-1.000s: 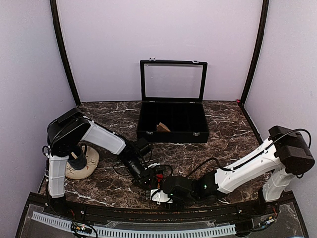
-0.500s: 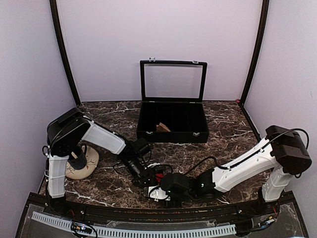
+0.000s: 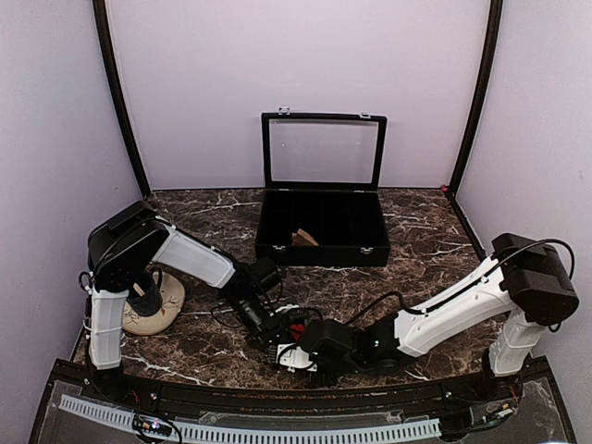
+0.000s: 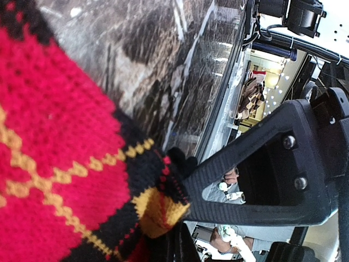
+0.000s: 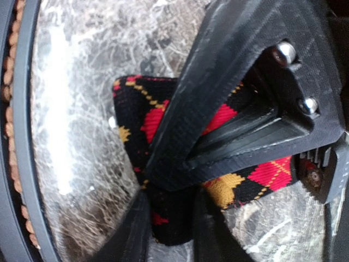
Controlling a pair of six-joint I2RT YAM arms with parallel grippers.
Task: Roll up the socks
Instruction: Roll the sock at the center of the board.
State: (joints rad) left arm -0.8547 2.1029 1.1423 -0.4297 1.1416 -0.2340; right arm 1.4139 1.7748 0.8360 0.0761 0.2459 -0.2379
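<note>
The argyle sock (image 3: 297,327) lies on the marble near the front edge, between the two grippers. It fills the left of the left wrist view as red, yellow and black knit (image 4: 54,136). My left gripper (image 3: 277,333) (image 4: 177,248) is shut on one corner of it. My right gripper (image 3: 294,353) (image 5: 172,229) comes in from the right, its two fingers pressed on either side of the sock's black end (image 5: 169,218). The left gripper's finger (image 5: 218,82) lies across the sock there. The tan sock (image 3: 303,238) sits inside the black case.
The black compartment case (image 3: 322,252) stands at the back centre with its glass lid up. A beige round object (image 3: 153,305) lies by the left arm's base. The raised front rail (image 3: 277,400) runs just in front of the grippers. Purple walls close in three sides.
The right gripper has shifted slightly left toward the sock and its jaws have narrowed onto the sock's end. The left arm has stayed still.
</note>
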